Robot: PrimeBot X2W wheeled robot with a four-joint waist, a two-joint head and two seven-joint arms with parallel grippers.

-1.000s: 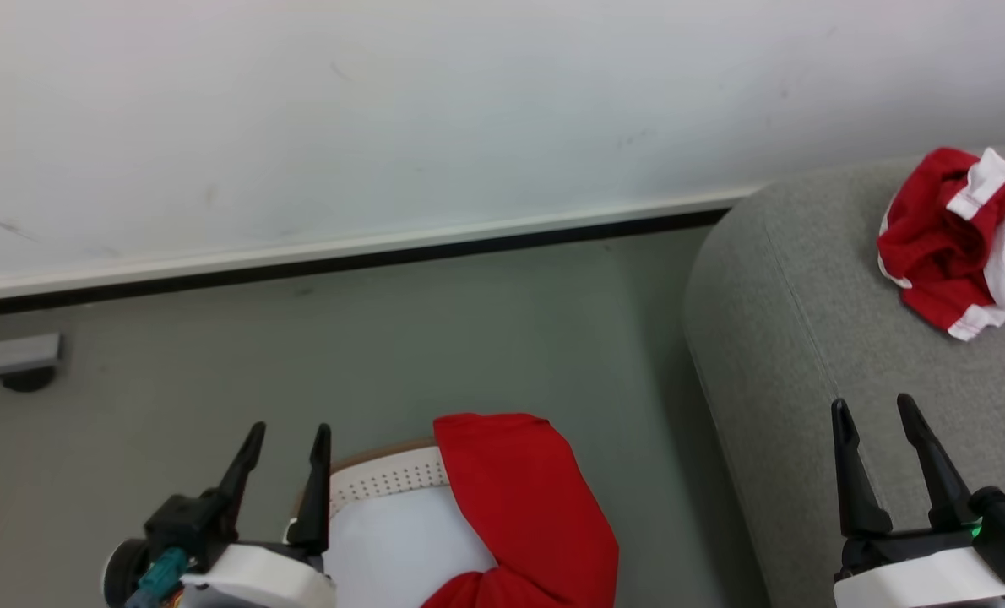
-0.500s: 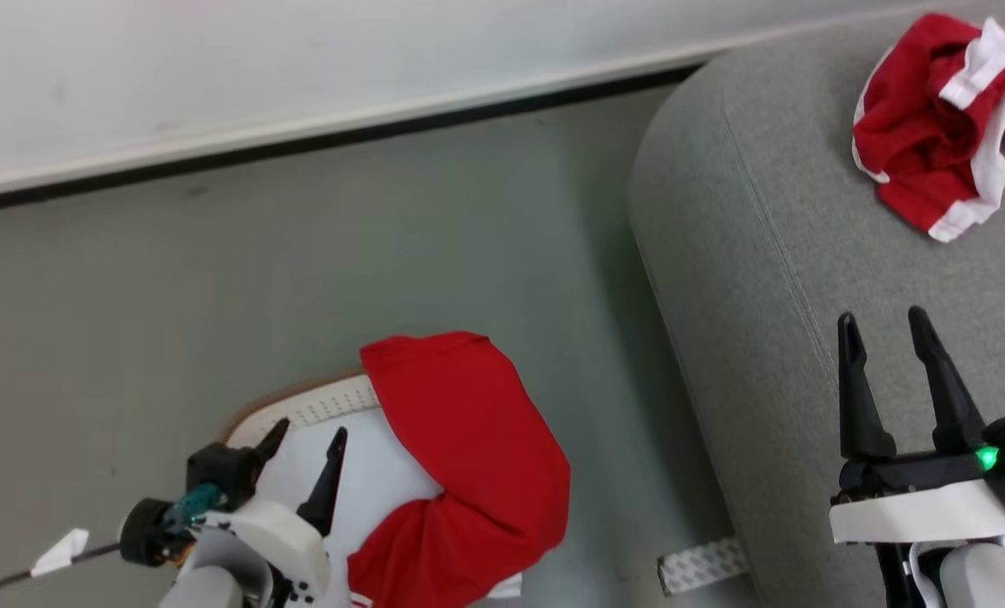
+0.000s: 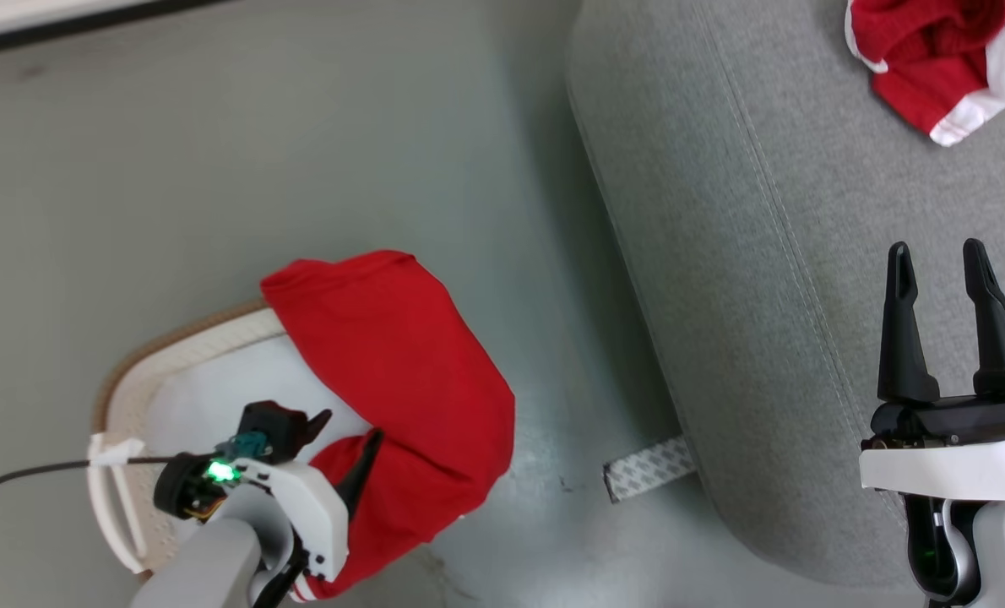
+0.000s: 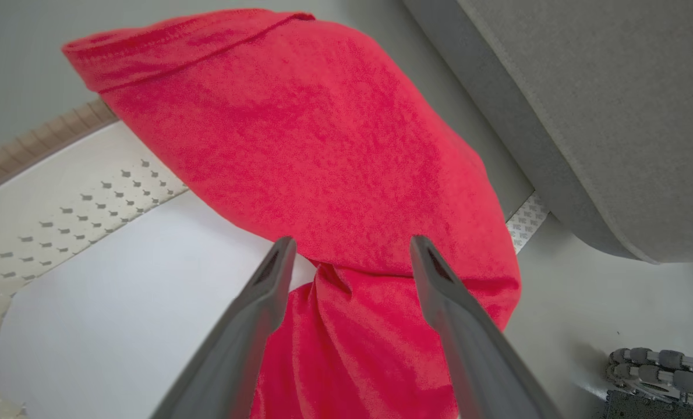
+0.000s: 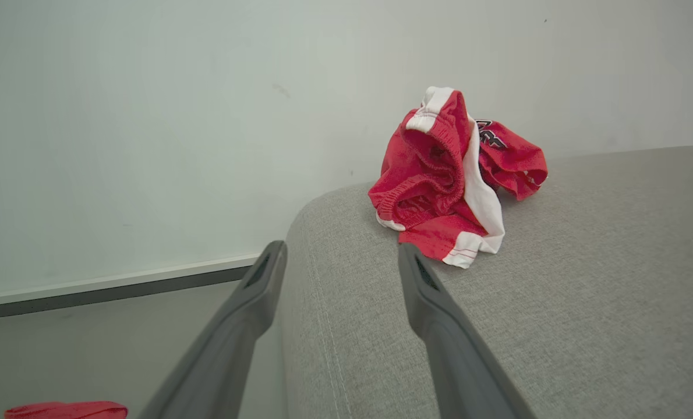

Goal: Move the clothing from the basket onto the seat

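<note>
Left gripper (image 4: 352, 241) and right gripper (image 3: 936, 247): spread, empty. A shallow pinch on the red garment (image 3: 393, 363) overhanging the basket (image 3: 160, 359) rim may slip.

Your left gripper (image 4: 349, 247) is spread wide with nothing pinched, tips just over the red garment (image 4: 323, 151); can't tell if they touch. The garment drapes over the basket (image 4: 61, 215) rim, part bunched inside on the pale bottom, part hanging outside toward the floor (image 4: 585, 302). The grey seat (image 4: 603, 105) is upper right, near the basket, with a patterned strip (image 4: 527, 218) poking from under its edge. There's a dark linked part (image 4: 655, 366) bottom right, unidentifiable.
</note>
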